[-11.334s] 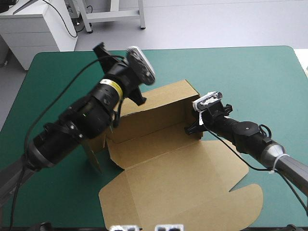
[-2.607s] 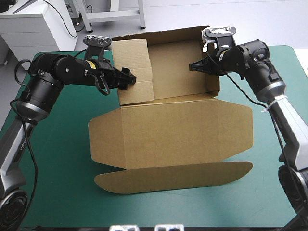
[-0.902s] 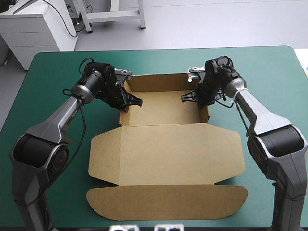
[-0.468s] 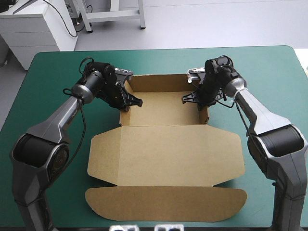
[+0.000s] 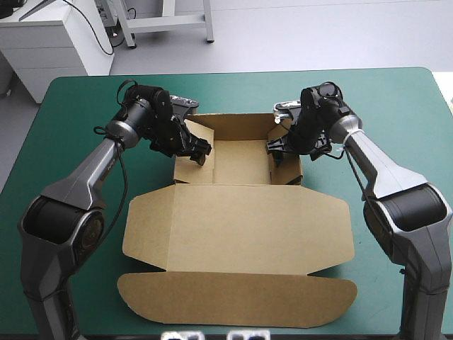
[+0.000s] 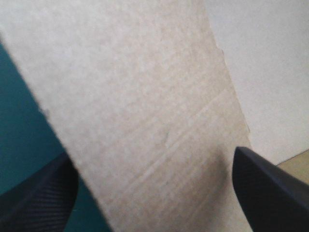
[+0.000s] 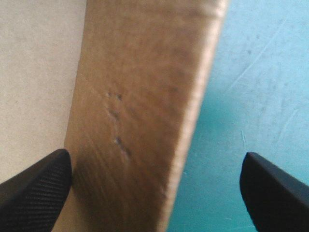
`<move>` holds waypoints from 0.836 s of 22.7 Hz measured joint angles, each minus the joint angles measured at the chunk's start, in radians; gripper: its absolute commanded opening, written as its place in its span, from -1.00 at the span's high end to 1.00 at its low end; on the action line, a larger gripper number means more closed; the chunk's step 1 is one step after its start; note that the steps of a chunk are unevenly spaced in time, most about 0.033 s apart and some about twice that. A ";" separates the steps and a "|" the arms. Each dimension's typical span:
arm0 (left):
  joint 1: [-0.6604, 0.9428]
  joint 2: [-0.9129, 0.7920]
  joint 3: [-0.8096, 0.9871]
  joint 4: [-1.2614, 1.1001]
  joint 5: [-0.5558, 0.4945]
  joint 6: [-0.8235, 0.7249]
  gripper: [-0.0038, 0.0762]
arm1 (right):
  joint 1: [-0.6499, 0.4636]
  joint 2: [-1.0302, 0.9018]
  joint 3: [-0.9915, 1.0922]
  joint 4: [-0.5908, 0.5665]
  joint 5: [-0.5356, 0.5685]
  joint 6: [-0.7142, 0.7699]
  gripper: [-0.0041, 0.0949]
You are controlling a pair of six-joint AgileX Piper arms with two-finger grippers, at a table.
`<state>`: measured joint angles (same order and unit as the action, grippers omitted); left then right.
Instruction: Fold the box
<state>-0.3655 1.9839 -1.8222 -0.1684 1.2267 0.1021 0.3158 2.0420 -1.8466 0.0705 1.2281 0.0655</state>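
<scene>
- Brown box, cut board, partly formed, mid teal-green surface.
- Far part an open tray: back and side walls raised, end flaps angled inward.
- Lid flat toward near edge, rounded tuck flap outermost.

The box is brown corrugated board, matt and dry, with faint ribs showing through its paper face. The teal-green cover looks smooth, with fine pale scuffs. The black fingers have a fine woven, matt grain.
</scene>
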 measured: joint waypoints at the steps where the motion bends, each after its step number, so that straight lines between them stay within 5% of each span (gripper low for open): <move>1: 0.000 0.000 -0.002 0.000 0.000 0.000 -0.66 | 0.000 0.000 0.000 0.004 0.000 0.000 -0.85; 13: 0.000 -0.158 -0.019 0.153 0.010 0.003 -0.61 | 0.000 -0.067 -0.163 0.015 0.008 -0.038 -0.85; 16: 0.000 -0.273 -0.028 0.161 0.010 0.043 -0.26 | 0.000 -0.078 -0.197 0.015 0.013 -0.039 -0.85; 19: 0.000 -0.368 -0.029 0.168 0.011 0.078 0.46 | 0.000 -0.078 -0.198 0.008 0.015 -0.039 -0.85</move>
<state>-0.3655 1.6163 -1.8507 0.0000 1.2379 0.1799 0.3158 1.9644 -2.0445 0.0786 1.2430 0.0261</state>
